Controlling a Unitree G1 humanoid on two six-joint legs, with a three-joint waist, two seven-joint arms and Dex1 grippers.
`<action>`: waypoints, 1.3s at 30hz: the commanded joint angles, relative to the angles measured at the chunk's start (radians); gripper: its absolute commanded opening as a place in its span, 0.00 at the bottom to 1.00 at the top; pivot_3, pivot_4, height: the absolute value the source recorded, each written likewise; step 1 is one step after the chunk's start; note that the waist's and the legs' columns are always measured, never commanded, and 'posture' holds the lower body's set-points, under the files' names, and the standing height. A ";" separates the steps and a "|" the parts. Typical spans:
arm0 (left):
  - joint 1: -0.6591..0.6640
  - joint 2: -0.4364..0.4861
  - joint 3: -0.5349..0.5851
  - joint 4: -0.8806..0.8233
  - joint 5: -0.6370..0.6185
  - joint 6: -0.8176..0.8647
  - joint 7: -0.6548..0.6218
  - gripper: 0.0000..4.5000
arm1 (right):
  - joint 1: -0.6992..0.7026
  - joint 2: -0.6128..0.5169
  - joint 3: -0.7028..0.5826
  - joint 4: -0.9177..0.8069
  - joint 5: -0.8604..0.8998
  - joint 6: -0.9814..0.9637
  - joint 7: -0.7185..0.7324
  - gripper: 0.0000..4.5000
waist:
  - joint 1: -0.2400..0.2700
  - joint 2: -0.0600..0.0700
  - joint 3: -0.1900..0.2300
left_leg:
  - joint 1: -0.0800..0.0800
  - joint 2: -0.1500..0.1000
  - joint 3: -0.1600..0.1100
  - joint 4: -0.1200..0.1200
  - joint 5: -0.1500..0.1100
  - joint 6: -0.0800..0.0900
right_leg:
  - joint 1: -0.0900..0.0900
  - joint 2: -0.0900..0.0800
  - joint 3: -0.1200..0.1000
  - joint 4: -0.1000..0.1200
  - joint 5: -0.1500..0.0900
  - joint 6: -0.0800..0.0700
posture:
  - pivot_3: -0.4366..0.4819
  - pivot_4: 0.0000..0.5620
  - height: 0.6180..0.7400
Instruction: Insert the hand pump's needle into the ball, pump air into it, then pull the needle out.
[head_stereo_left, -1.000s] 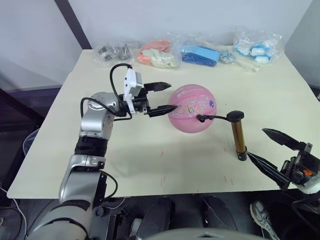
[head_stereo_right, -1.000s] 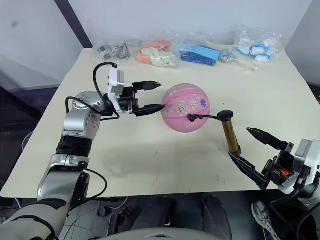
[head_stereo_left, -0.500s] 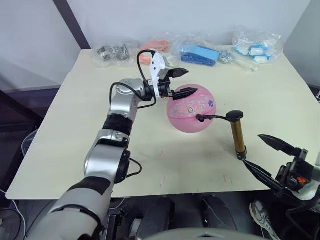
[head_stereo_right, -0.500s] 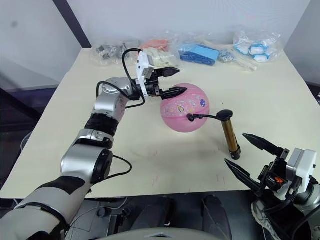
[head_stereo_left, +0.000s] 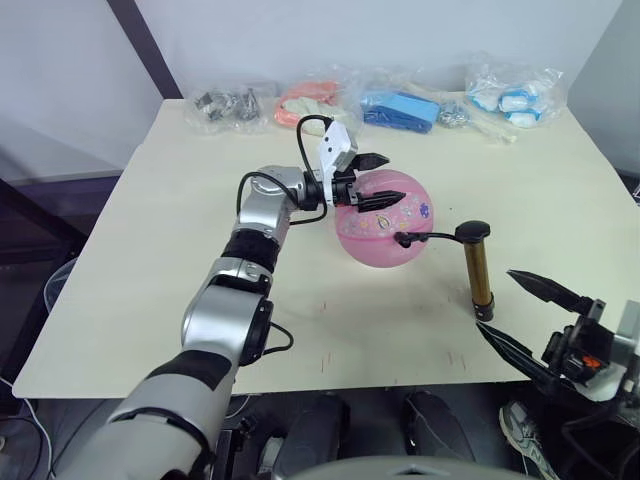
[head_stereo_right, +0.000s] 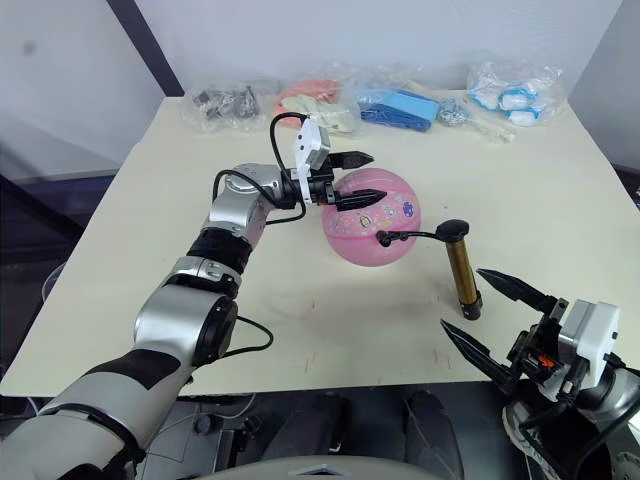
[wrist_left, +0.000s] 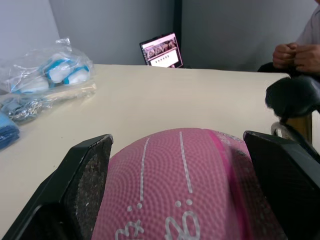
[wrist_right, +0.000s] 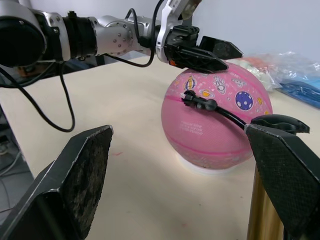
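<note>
The pink ball (head_stereo_left: 385, 222) rests on a small white ring (wrist_right: 200, 168) at mid-table. My left gripper (head_stereo_left: 386, 179) is open, its two fingers straddling the ball's upper left side; the ball (wrist_left: 175, 190) bulges between them. The gold hand pump (head_stereo_left: 478, 272) stands upright to the right of the ball. Its black hose arcs over to the needle fitting (head_stereo_left: 402, 238), which sits against the ball's front; the pin itself is hidden. My right gripper (head_stereo_left: 496, 301) is open near the table's front edge, just right of the pump's base and apart from it.
Several clear bags (head_stereo_left: 320, 105) of small items line the table's far edge (head_stereo_left: 400, 95). Beyond the table stands a laptop (wrist_left: 161, 51), and a person's hands (wrist_left: 299, 54) show at the side. Bare tabletop (head_stereo_left: 330, 310) lies in front of the ball.
My left gripper swung right from beside the ball's left side to over its upper part, staying open. The right gripper drew slightly back toward the front edge. Ball and pump stayed put.
</note>
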 joint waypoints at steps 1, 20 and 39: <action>-0.002 -0.005 -0.023 0.041 0.049 -0.010 0.027 1.00 | -0.041 -0.013 0.029 -0.038 -0.025 0.002 -0.041 0.99 | 0.001 -0.001 -0.001 | 0.000 0.000 0.000 0.000 0.000 0.000 | 0.000 0.000 0.000 0.000 0.000 0.000 | 0.48 0.27 1.00; 0.053 -0.039 -0.047 0.045 0.088 0.044 0.107 1.00 | -0.661 -0.234 0.492 -0.014 -0.527 0.409 -0.291 0.99 | 0.007 -0.008 -0.010 | 0.000 -0.001 -0.003 0.002 0.000 0.000 | 0.001 -0.001 -0.003 0.000 0.000 0.000 | 0.48 0.27 1.00; 0.097 -0.050 -0.063 -0.048 0.088 0.103 0.147 1.00 | -0.866 -0.260 0.701 0.119 -0.818 0.385 -0.217 0.87 | 0.007 -0.011 -0.015 | 0.000 -0.002 -0.004 0.002 0.000 0.000 | 0.002 -0.002 -0.004 0.000 0.000 0.000 | 0.48 0.27 1.00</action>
